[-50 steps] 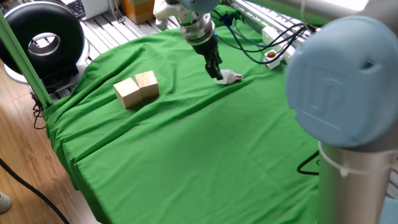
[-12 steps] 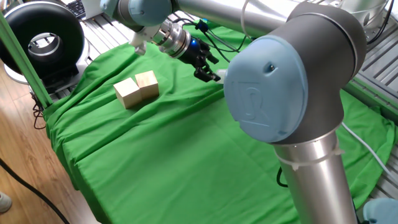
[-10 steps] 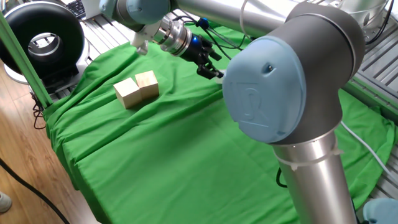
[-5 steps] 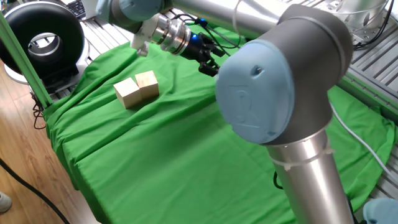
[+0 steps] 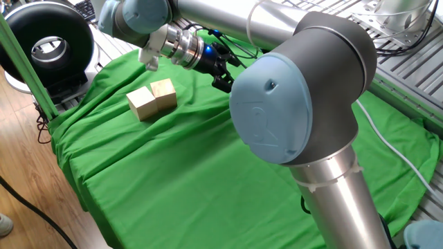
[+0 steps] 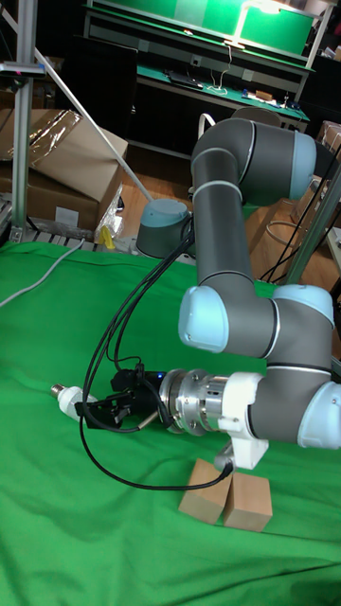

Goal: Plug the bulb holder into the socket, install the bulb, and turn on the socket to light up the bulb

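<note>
Near the bulb (image 6: 68, 400) lying on the green cloth, the gripper (image 6: 98, 409) points toward nine o'clock in the tall fixed view, its fingers (image 6: 106, 408) open near the white body, silver screw base outermost. In the fixed view the arm's large joint hides the fingertips and the bulb. Progress is judged early: bulb still on the cloth, not installed. Neither bulb holder nor socket can be made out, so plugging in cannot be confirmed; switching on remains. The worktop (image 5: 194, 173) carries wrinkled green cloth and two wooden blocks (image 5: 153, 98) at about ten o'clock. Cardboard boxes (image 6: 57, 156) and benches stand behind.
</note>
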Controlling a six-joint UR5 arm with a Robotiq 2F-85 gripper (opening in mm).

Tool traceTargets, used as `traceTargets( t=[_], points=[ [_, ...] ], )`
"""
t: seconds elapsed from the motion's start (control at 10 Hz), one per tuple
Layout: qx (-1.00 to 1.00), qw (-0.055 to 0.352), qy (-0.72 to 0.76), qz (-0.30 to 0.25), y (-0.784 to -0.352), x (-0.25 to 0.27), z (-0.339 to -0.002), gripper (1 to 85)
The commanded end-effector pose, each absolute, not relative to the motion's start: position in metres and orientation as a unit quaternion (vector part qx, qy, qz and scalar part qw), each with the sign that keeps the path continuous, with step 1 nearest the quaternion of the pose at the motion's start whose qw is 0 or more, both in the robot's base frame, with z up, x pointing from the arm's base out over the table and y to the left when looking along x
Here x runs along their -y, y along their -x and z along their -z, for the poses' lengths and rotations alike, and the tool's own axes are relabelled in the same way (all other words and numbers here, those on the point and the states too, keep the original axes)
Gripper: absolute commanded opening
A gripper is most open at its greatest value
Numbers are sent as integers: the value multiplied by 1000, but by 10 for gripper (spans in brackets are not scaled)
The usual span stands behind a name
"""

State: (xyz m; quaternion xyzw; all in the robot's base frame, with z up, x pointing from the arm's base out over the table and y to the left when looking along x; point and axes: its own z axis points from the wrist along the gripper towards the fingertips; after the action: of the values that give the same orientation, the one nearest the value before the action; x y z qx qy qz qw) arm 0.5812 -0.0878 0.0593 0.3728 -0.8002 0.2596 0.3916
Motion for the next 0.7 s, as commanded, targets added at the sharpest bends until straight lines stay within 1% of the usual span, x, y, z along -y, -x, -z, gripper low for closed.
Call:
traceTargets(
  t=[0.0,0.1,0.4,0.6],
  points=[
    [809,396,-366,-234,-564,82,-44,763],
    [803,399,-366,-248,-565,88,-51,743],
    [796,389,-378,-270,-580,94,-48,727],
    [789,386,-395,-269,-590,88,-44,720]
  ],
)
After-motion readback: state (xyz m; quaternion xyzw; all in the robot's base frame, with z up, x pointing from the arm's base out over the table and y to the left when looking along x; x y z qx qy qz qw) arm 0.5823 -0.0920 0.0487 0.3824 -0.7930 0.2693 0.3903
